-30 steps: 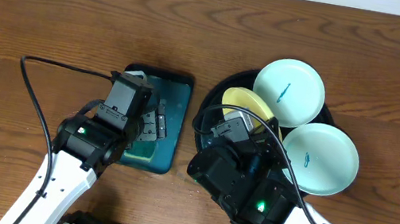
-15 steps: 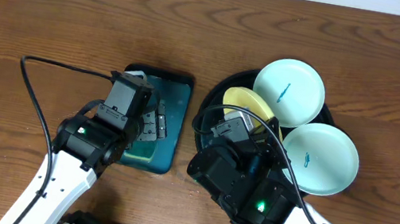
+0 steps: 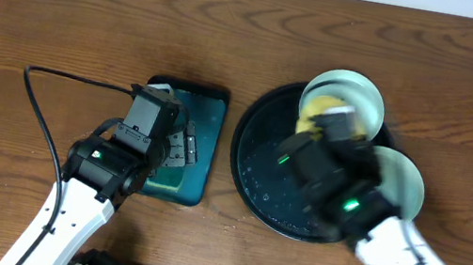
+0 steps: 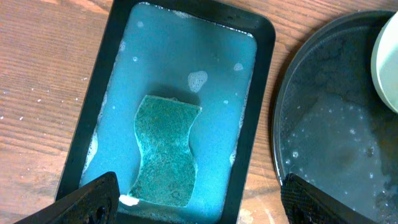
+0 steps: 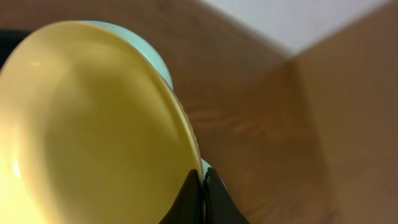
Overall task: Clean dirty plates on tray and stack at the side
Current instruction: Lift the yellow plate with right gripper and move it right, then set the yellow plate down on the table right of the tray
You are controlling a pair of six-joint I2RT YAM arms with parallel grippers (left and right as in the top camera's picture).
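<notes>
The round black tray (image 3: pixel 254 169) lies right of centre, wet inside; its rim shows in the left wrist view (image 4: pixel 280 124). My right gripper (image 5: pixel 204 186) is shut on the rim of the pale yellow plate (image 5: pixel 87 130), held tilted above the far mint plate (image 3: pixel 366 96). In the overhead view the yellow plate (image 3: pixel 317 107) shows just beyond the arm. The second mint plate (image 3: pixel 405 183) lies at the tray's right edge, partly hidden by the arm. My left gripper (image 4: pixel 199 199) is open above the green sponge (image 4: pixel 165 146).
A dark teal rectangular tray (image 3: pixel 202 137) with soapy blue water stands left of the black tray; it also shows in the left wrist view (image 4: pixel 124 37). A black cable (image 3: pixel 36 106) loops over the table at the left.
My right arm has swung to the right, carrying the yellow plate from the tray's middle to over the far mint plate. The left arm has not moved.
</notes>
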